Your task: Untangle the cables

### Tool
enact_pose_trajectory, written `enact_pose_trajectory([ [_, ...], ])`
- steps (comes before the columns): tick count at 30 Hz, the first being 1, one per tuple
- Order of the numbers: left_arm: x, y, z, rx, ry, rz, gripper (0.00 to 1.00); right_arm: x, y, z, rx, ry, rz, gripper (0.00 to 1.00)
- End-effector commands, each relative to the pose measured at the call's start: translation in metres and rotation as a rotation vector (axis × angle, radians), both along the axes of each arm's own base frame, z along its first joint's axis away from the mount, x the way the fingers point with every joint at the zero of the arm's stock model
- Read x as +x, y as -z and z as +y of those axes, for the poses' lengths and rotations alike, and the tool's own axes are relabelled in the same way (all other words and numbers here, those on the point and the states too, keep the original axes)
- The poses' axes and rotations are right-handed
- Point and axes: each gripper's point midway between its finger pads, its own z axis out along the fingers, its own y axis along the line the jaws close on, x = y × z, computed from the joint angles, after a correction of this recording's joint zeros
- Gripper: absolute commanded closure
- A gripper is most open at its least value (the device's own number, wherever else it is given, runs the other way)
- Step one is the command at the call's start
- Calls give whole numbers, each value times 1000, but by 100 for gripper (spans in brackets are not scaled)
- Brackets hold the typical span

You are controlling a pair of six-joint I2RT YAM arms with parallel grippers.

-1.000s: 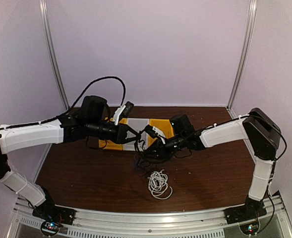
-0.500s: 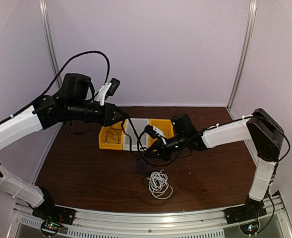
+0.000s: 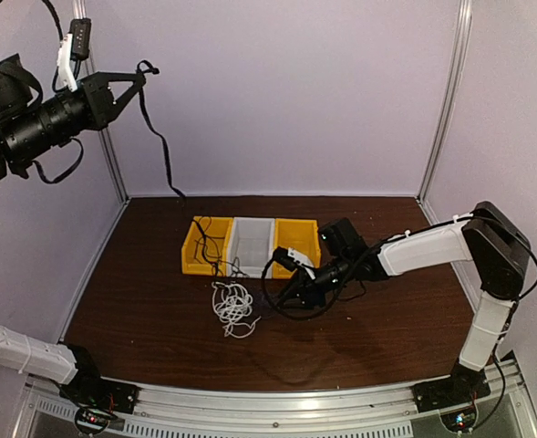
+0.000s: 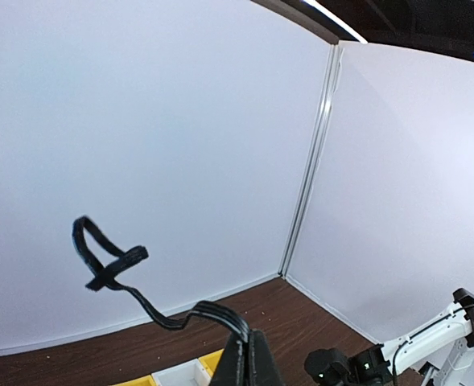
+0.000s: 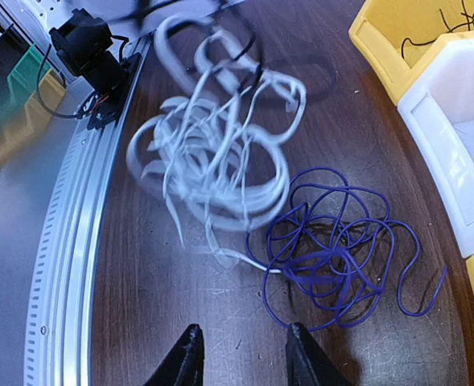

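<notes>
One black cable (image 4: 216,310) hangs pinched in left claw (image 3: 133,80); right claw (image 5: 245,334) gapes.

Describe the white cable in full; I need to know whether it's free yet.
The white cable is a thin, limp cord bunched in loose, overlapping loops, hanging caught on the black cable above the brown table in front of the bins. It looks blurred in the right wrist view, where one strand meets the purple cable beside it. Neither claw grips it.
</notes>
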Motion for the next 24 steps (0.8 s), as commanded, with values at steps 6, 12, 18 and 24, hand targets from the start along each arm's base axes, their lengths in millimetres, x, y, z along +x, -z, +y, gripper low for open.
enact_pose_trajectory([
  [6,19,52,-18,39,-2,93,100,-6,-35,1,25,-89,-110,54],
  [12,17,56,-18,34,9,107,100,7,-86,28,66,-114,-251,48],
  [18,11,28,-25,2,63,67,100,14,-107,64,119,-99,-307,46],
  [24,-4,-17,-52,-20,234,38,100,9,-135,74,183,-99,-302,41],
])
